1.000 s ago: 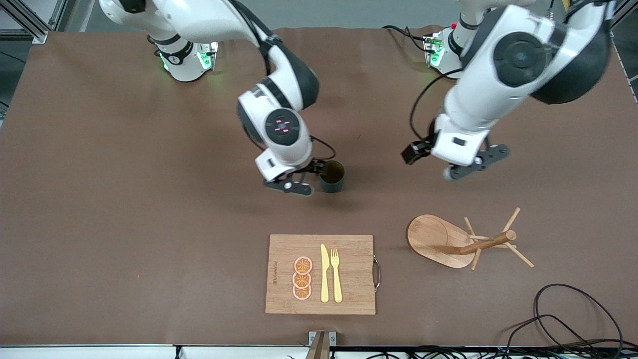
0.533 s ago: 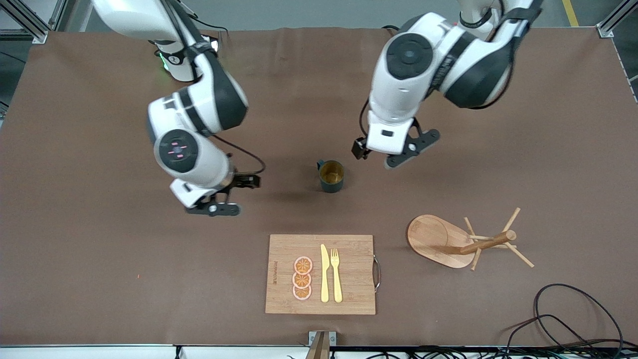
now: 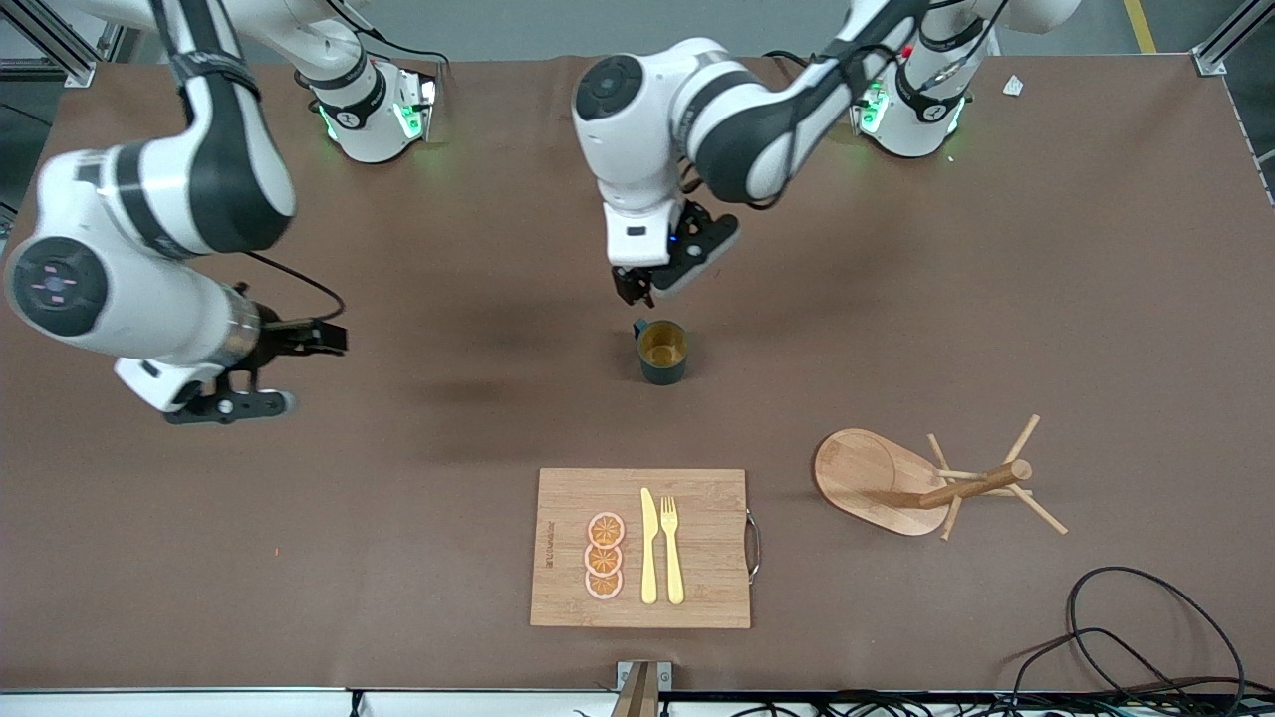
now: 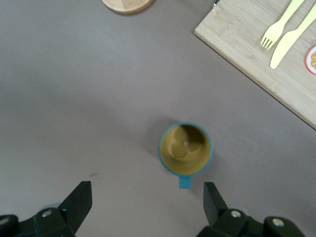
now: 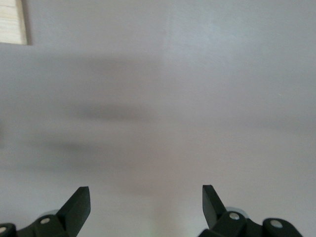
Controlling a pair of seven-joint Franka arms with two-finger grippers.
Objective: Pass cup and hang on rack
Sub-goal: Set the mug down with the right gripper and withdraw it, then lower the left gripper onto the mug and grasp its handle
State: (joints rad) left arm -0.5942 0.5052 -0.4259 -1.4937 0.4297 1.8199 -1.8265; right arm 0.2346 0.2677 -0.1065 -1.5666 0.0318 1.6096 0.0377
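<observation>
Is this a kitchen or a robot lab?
Probably a robot lab: two robot arms stand at a brown table, metal framing edges it, and loose cables trail off. The cup and rack look like practice props.

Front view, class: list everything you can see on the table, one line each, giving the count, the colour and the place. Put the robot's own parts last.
cup: one, dark teal-green with a yellowish-brown inside, upright mid-table, farther from the front camera than the cutting board.
cutting board: one, light wood, near the table's front edge.
orange slices: three, orange, in a row on the cutting board.
knife: one, yellow, on the cutting board beside the fork.
fork: one, yellow, on the cutting board.
rack: one, light wood, toward the left arm's end of the table.
cables: black, at the front corner by the left arm's end.
left gripper: open, over the table just by the cup.
right gripper: open, over bare table at the right arm's end.
</observation>
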